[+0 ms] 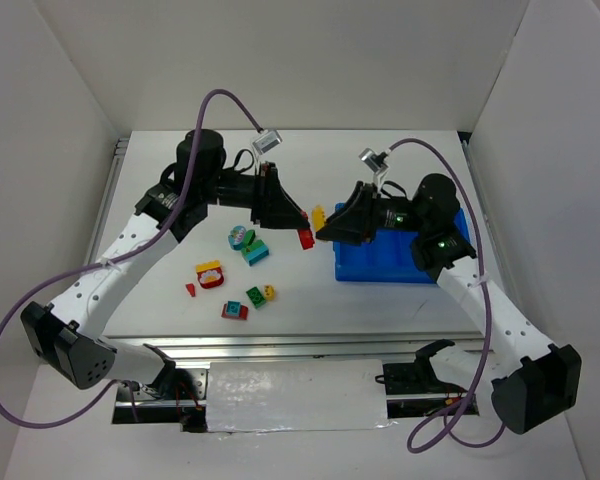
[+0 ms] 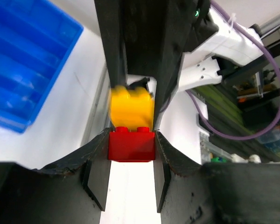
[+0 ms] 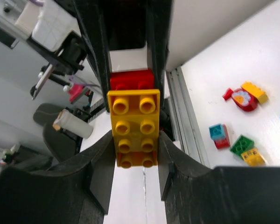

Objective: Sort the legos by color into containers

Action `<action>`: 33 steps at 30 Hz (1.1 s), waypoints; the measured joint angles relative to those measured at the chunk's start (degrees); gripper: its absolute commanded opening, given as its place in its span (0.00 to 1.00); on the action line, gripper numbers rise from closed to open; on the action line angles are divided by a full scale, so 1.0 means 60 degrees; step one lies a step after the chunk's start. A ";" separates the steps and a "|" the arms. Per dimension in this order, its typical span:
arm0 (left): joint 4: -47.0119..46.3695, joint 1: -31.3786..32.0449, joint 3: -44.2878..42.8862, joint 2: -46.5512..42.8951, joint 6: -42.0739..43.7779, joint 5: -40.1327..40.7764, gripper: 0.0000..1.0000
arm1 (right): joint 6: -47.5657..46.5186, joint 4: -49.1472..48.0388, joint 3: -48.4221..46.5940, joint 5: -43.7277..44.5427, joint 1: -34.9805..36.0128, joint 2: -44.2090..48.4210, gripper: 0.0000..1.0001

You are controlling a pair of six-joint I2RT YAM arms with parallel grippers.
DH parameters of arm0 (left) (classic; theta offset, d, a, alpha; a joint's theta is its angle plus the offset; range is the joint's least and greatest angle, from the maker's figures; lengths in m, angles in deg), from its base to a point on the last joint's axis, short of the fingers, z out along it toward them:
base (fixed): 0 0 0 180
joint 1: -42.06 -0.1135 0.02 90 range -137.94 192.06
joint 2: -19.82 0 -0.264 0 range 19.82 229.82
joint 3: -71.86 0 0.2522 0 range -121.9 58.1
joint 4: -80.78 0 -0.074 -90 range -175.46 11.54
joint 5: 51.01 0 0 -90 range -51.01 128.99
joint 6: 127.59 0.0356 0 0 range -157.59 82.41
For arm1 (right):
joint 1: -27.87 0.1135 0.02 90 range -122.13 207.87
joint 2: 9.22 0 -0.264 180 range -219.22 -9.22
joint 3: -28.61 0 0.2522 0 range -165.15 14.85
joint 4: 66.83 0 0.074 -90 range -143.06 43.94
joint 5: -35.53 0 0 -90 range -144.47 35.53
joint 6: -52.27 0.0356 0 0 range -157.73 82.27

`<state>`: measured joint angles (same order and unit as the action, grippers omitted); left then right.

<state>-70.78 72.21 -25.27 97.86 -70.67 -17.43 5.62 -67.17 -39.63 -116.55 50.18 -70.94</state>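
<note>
The left tool was clamped on a red brick, held in the air above the middle of the worktop, just off the left end of the blue tray. A yellow brick was already apart from the red one, with a small gap between them. The right tool had its fingers against the yellow brick's long sides and seemed to be gripping it, though the contact was hard to confirm.

The main risk was the grip. Both bricks were hard, glossy plastic with smooth walls, so a grip that was not yet firm could slide off the yellow one. If a grip let go suddenly, a piece could jump free and drop among the loose bricks on the left half of the worktop, or miss the tray. The two sets of matte black fingers also sat very near each other, so a skewed move could knock them together.

The yellow brick was long, two studs wide and four long. The red one was about as long. The tray was shallow, with low dividers forming long narrow compartments.
</note>
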 measured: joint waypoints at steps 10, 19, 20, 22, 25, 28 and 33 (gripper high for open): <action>0.1341 -0.0331 -0.0029 -0.0342 0.1169 0.0863 0.00 | -0.0772 0.2142 0.0153 0.2084 -0.1687 0.0087 0.00; 0.2171 -0.0397 -0.0291 -0.0335 0.1300 0.2422 0.00 | -0.1916 0.6998 -0.1541 0.8349 -0.1373 -0.3075 0.10; 0.2215 -0.0397 -0.0321 -0.0335 0.1304 0.2543 0.00 | -0.1956 0.7282 -0.1468 0.8593 -0.1333 -0.3213 0.11; 0.2295 -0.0397 -0.0339 -0.0335 0.1304 0.2798 0.00 | -0.1996 0.7745 -0.1453 0.8980 -0.1217 -0.3439 0.16; 0.2364 -0.0397 -0.0339 -0.0335 0.1260 0.3013 0.00 | -0.2062 0.7858 -0.1475 0.9282 -0.0994 -0.3694 0.52; 0.2361 -0.0397 -0.0335 -0.0335 0.1239 0.3136 0.00 | -0.2098 0.7865 -0.1475 0.9329 -0.0849 -0.3952 0.82; 0.2353 -0.0397 -0.0284 -0.0335 0.1224 0.3191 0.00 | -0.2175 0.7858 -0.1490 0.9198 -0.0765 -0.3974 0.95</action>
<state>-56.66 69.83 -26.98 95.85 -63.33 1.72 -7.43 -20.03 -48.57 -61.36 45.59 -94.78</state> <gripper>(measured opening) 0.472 0.946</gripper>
